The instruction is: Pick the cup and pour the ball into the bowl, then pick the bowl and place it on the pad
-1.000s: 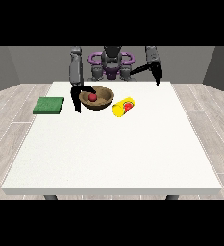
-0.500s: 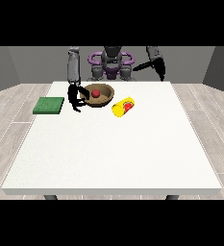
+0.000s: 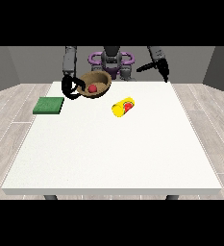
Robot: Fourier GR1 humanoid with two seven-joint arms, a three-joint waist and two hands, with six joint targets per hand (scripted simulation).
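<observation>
The hand at the view's left (image 3: 70,87) curls its fingers round the tilted bowl (image 3: 95,85). The ball (image 3: 92,88) could roll out before the pad (image 3: 49,105).

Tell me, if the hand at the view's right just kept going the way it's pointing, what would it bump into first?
The hand at the view's right points downward, so it would probably meet the bare white table near its far right corner. The yellow cup lies well to the side. Depth is hard to judge here.

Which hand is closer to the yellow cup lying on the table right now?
Right, narrowly. That hand, at the view's left, holds the bowl up-left of the cup; the hand at the view's right hangs farther back.
</observation>
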